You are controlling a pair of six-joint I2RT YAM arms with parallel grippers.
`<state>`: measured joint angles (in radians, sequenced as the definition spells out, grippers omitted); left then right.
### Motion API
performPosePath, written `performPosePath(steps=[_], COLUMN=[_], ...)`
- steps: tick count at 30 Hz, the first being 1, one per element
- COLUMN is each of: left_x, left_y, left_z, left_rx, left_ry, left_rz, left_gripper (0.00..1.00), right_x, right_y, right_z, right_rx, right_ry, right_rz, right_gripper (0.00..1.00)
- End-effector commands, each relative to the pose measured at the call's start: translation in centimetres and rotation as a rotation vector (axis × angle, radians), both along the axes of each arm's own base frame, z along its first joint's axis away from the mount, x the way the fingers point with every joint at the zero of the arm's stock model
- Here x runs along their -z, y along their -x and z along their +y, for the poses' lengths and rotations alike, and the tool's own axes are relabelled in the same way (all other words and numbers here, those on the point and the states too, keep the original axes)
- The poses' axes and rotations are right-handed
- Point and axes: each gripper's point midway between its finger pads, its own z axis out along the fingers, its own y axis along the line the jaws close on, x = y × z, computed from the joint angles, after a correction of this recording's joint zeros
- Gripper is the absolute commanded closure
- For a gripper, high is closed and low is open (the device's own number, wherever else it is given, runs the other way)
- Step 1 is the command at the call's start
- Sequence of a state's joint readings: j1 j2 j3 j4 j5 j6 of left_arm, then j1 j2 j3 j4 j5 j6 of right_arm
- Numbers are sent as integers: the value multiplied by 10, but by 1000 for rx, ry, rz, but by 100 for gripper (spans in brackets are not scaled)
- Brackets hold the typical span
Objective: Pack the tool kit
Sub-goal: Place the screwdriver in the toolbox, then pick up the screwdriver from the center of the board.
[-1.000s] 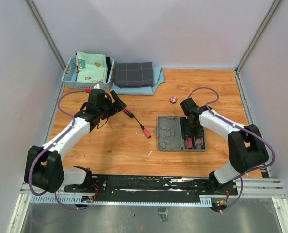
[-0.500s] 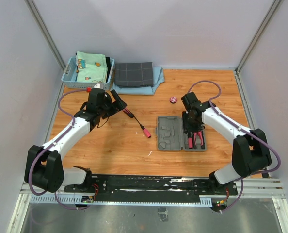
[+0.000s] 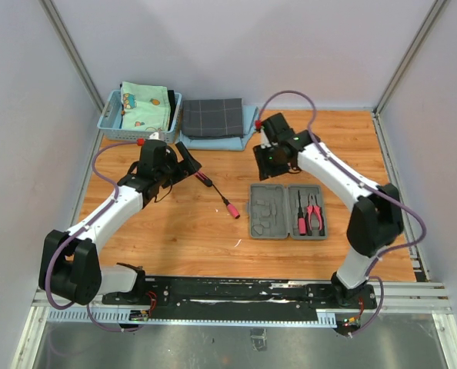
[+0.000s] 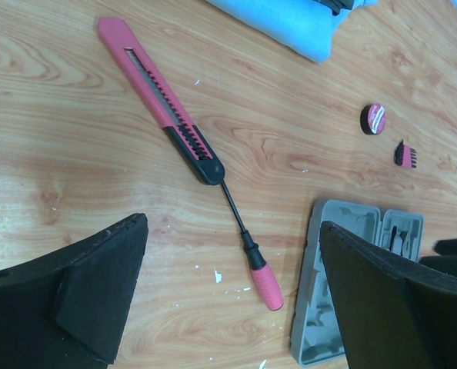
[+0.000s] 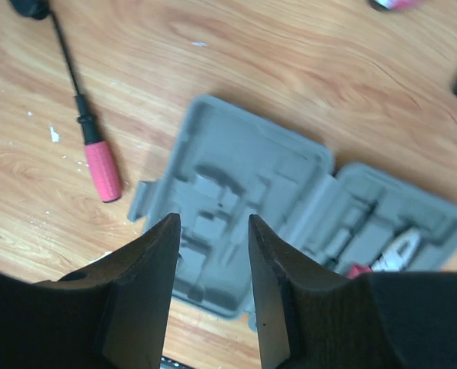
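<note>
1. The open grey tool case lies on the wooden table, on the near side of the right gripper and apart from it. In the right wrist view its moulded slots show in the gap between the fingers.
2. The right gripper's fingers stand a narrow gap apart and hold nothing.
3. The pliers and a packed screwdriver lie in the case's right half.
4. The left gripper is spread wide and empty, above the pink knife. The loose screwdriver lies between knife and case.
5. A second ago the right gripper hung over the case's right half. It has since swung to the far side, uncovering the pliers. The left arm and the case have not moved.
</note>
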<state>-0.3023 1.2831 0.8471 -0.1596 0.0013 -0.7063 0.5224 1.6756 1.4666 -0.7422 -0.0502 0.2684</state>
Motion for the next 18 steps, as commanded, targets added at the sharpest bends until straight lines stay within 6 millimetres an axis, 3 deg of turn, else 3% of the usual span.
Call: performPosePath(steps=[1, 11, 18], left_x=[-25, -26, -29], left_y=[-7, -1, 1], left_z=[6, 12, 16], left_rx=[-10, -25, -36], left_ry=[-11, -28, -40], left_rz=[-76, -87, -98], left_gripper=[3, 2, 2], right_x=[20, 58, 80], right_y=[19, 51, 34], right_z=[46, 101, 127], right_rx=[-255, -447, -517], right_ry=[56, 81, 126], right_rz=[78, 124, 118], right_gripper=[58, 57, 57])
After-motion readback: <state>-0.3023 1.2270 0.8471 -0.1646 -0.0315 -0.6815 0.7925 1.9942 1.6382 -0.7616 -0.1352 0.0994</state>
